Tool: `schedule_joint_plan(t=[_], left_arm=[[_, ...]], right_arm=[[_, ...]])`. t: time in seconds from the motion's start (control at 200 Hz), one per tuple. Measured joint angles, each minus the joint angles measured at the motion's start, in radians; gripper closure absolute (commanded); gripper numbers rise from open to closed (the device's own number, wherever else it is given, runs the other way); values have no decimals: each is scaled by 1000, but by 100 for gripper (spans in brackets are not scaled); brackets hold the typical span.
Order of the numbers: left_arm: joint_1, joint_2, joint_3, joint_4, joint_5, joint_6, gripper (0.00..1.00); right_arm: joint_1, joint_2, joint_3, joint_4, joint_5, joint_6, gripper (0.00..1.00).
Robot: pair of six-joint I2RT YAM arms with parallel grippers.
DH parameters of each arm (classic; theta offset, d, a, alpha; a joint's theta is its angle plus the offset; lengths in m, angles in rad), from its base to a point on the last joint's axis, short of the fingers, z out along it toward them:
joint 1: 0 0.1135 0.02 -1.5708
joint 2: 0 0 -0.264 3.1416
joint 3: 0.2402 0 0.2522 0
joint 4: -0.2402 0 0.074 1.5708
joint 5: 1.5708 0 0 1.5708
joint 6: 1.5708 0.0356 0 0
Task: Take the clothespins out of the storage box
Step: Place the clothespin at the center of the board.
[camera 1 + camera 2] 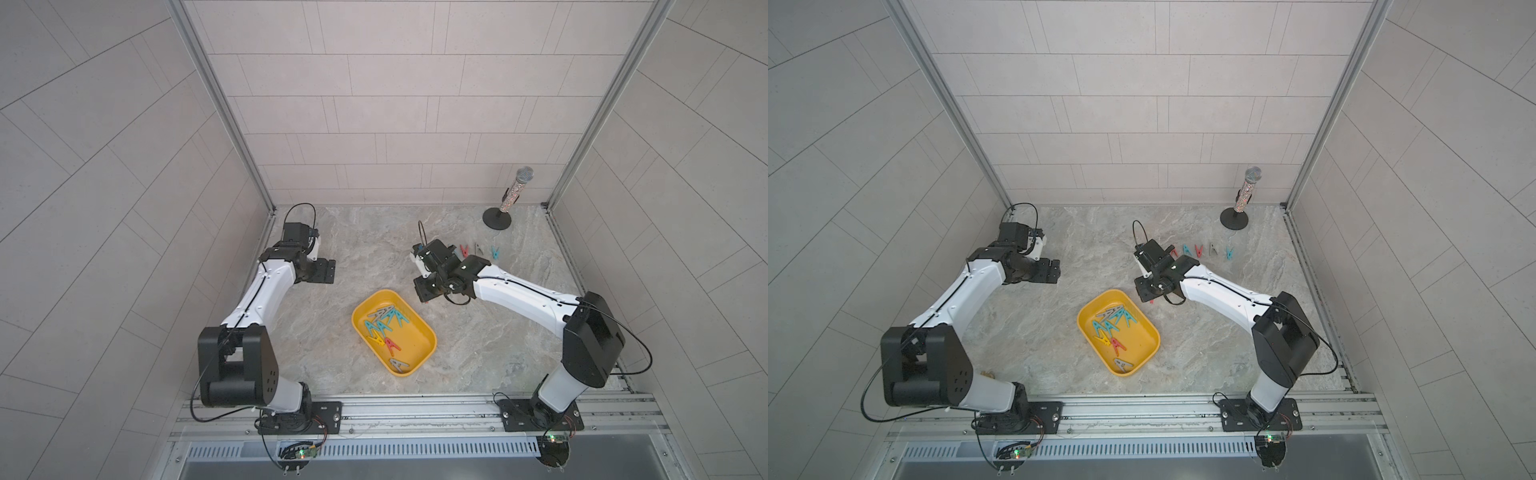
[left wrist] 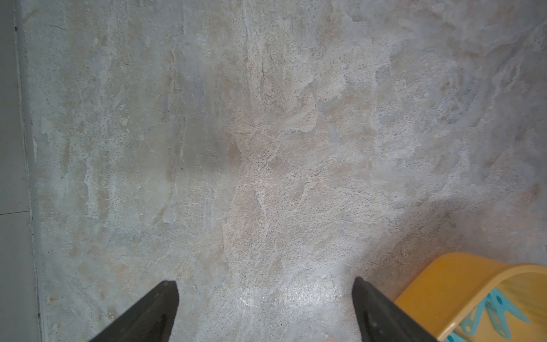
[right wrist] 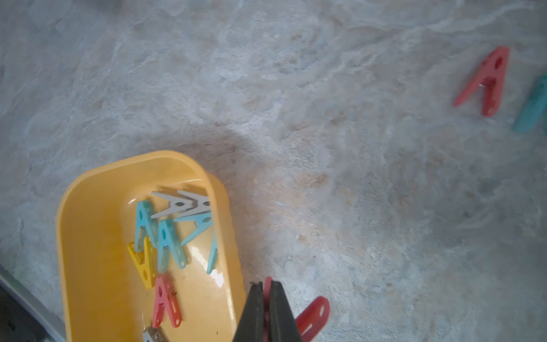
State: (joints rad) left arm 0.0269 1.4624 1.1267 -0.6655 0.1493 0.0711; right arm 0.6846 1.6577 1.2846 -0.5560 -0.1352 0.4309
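Observation:
The yellow storage box (image 1: pixel 417 349) (image 1: pixel 1142 347) lies mid-table and holds several clothespins: teal (image 1: pixel 388 321), grey (image 1: pixel 399 365), one yellow (image 1: pixel 376 341) and one red (image 1: pixel 391 345). More clothespins lie in a row on the table at the back right, among them red (image 1: pixel 1199 251), grey (image 1: pixel 1214 249) and teal (image 1: pixel 1229 252). My right gripper (image 3: pixel 268 285) (image 1: pixel 424 296) hangs just past the box's far right corner, shut on a red clothespin (image 3: pixel 313 316). My left gripper (image 2: pixel 265 285) (image 1: pixel 320 272) stands open over bare table far left of the box (image 2: pixel 444 278), holding nothing.
A glittery microphone on a black round stand (image 1: pixel 509 195) stands in the back right corner. Tiled walls close in the table on three sides, and a metal rail (image 1: pixel 415 409) with both arm bases runs along the front.

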Motion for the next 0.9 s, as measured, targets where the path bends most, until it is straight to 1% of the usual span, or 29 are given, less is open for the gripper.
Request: schedule_joint_plan(t=[0.125, 0.225, 0.48, 0.695, 0.901], left_arm=[[0, 0, 0, 0, 0, 0, 0], [0, 0, 0, 0, 0, 0, 0], [0, 0, 0, 0, 0, 0, 0], [0, 0, 0, 0, 0, 0, 0], [0, 0, 0, 0, 0, 0, 0]], right_arm=[[-74, 2, -21, 16, -3, 54, 100], [-113, 21, -14, 19, -11, 75, 100], [-208, 172, 60, 19, -24, 90, 100], [-267, 298, 155, -1, -34, 78, 100], [-286, 391, 244, -36, -45, 47, 100]])
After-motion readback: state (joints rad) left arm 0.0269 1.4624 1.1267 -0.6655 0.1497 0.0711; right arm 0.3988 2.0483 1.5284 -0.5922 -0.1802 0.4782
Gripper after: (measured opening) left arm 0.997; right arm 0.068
